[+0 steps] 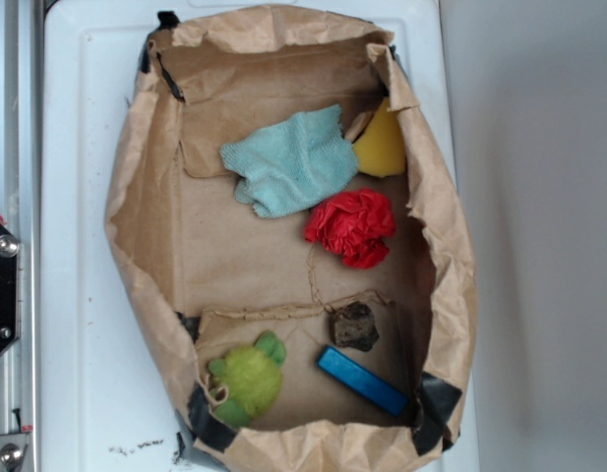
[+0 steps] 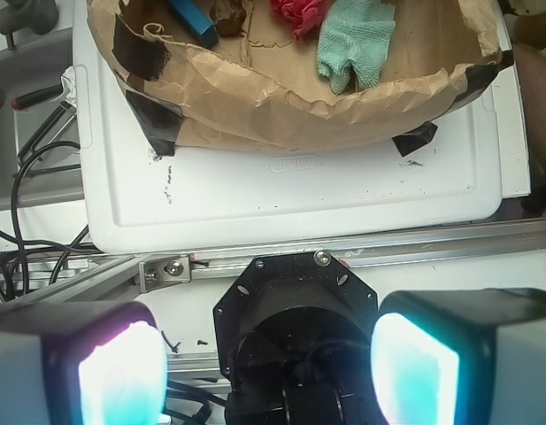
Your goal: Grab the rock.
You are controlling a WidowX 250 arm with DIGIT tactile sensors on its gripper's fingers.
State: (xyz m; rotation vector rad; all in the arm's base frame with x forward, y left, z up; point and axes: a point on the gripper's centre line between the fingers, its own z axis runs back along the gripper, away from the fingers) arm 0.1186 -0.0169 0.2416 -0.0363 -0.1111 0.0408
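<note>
My pincer [image 2: 268,367] hung wide and empty beside the white tray [image 2: 290,190]. Inside one paper bag [image 1: 146,226] lay one rock [image 1: 354,325], beside one blue block [image 1: 362,381].

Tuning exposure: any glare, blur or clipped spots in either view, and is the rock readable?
Exterior: soft even light, slightly hazy; the small dark jagged rock is readable, its surface detail muddy. Wrist: the end effector pads glow blown-out cyan-white and blurred; rock cropped at the top edge.
</note>
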